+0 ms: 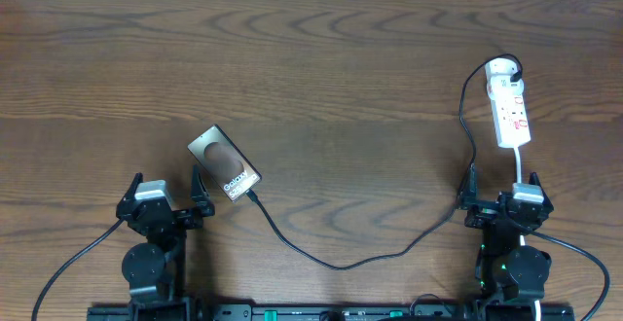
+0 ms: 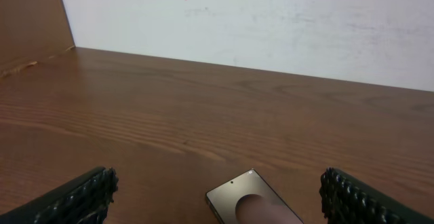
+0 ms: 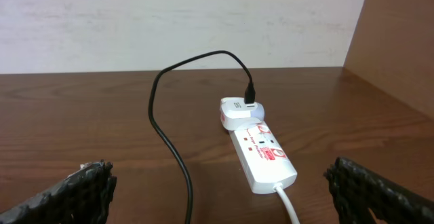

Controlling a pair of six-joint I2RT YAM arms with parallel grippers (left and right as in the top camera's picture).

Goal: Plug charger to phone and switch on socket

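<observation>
The phone (image 1: 224, 161) lies flat and askew on the table, left of centre, and its far end (image 2: 254, 202) shows between my left fingers. The charger (image 1: 341, 261), a thin black cable, ends at the phone's near right corner; I cannot tell whether its tip is seated. It loops right and up to a white adapter (image 3: 239, 112) on the far end of the socket (image 1: 510, 109). My left gripper (image 1: 165, 195) is open just left of and nearer than the phone. My right gripper (image 1: 503, 202) is open just short of the socket's (image 3: 264, 153) rounded end.
The socket's white cord (image 3: 288, 207) runs back between my right fingers (image 3: 376, 191). The black cable (image 3: 169, 136) crosses the wood left of the strip. A white wall stands at the table's far edge, and brown side panels rise at far left and far right.
</observation>
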